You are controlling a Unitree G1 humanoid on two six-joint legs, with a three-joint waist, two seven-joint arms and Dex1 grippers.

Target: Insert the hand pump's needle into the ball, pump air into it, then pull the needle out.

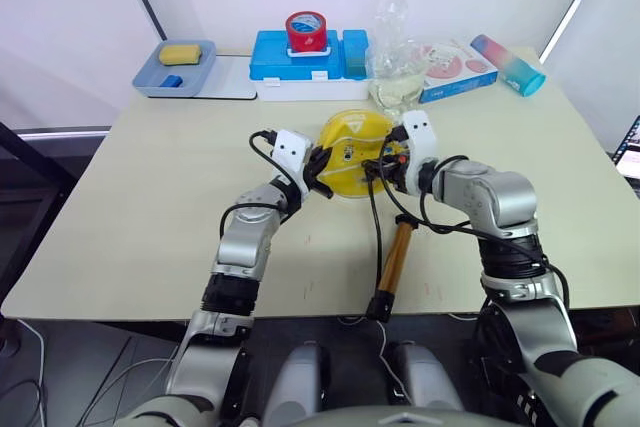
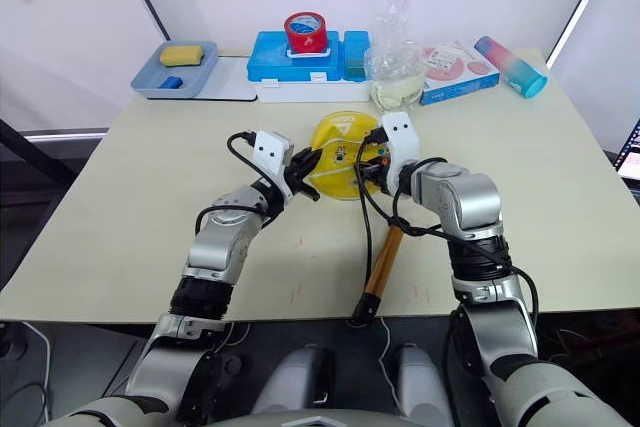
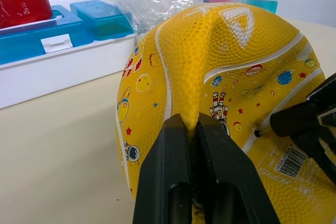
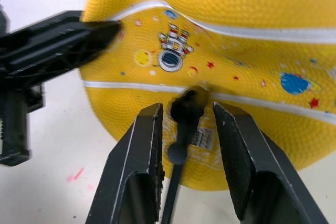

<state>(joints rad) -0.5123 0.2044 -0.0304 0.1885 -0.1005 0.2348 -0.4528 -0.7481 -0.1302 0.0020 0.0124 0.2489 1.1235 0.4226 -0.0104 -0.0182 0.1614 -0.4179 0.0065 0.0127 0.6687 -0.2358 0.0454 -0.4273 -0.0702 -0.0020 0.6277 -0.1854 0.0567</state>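
The yellow ball [image 1: 350, 150] lies saggy at the table's centre. My left gripper [image 3: 193, 124] is shut on a raised fold of the ball's skin [image 3: 186, 77], at the ball's left side. At the ball's right side, my right gripper [image 4: 189, 110] stands open, its fingers [image 4: 144, 140] apart on either side of the needle's black fitting [image 4: 187, 103]. The fitting's end rests against the ball on a white line; the metal tip is hidden. The hand pump [image 1: 394, 259] lies near the table's front edge, and its black hose [image 1: 376, 209] runs up to the ball.
Along the back stand a grey tray [image 1: 150, 80] holding a yellow sponge, a blue box [image 1: 275, 59] with a red tape roll [image 1: 306, 32] on it, a crumpled plastic bag [image 1: 395, 57], a pink packet [image 1: 455, 67] and a pastel tumbler [image 1: 508, 64].
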